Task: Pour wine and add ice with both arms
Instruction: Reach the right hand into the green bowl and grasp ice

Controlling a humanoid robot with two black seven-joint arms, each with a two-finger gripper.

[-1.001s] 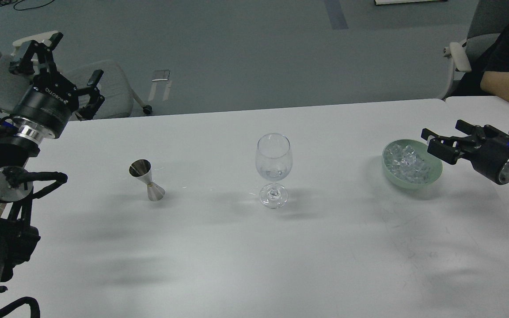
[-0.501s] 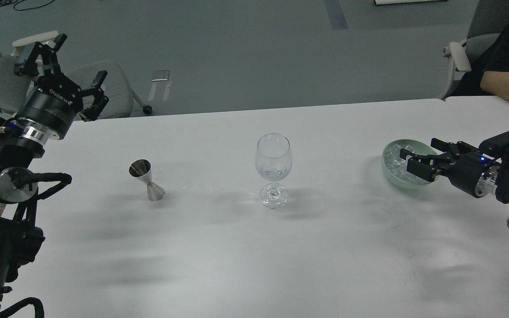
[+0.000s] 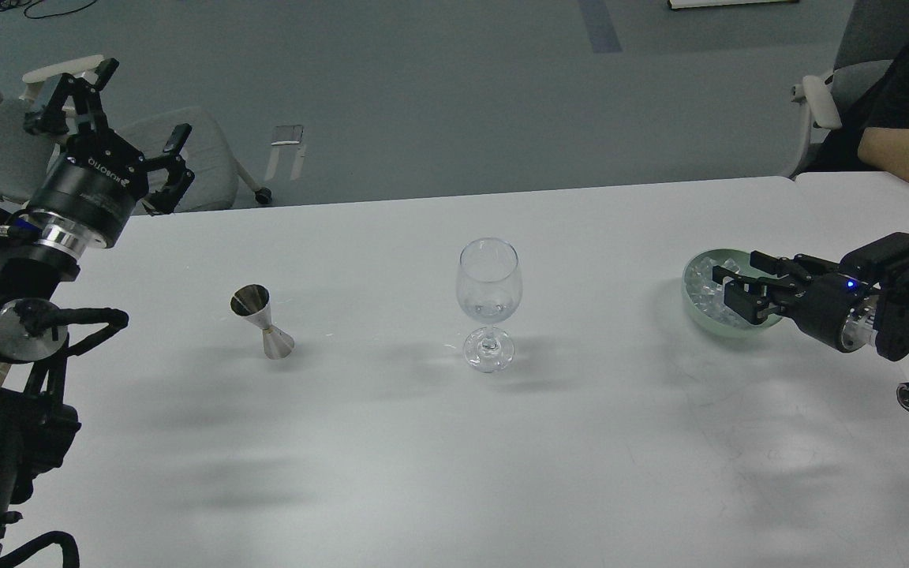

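Observation:
A clear wine glass stands upright at mid-table. A steel jigger stands to its left. A pale green bowl of ice cubes sits at the right. My right gripper reaches in from the right, its fingers apart, tips down in the bowl over the ice and hiding part of it. My left gripper is open and empty, raised beyond the table's far left corner.
A person's bare forearm rests at the far right corner of the white table. Grey chairs stand behind the left arm and at the back right.
My right gripper has moved left and down from beside the bowl into it, over the ice. My left gripper shifted only slightly.

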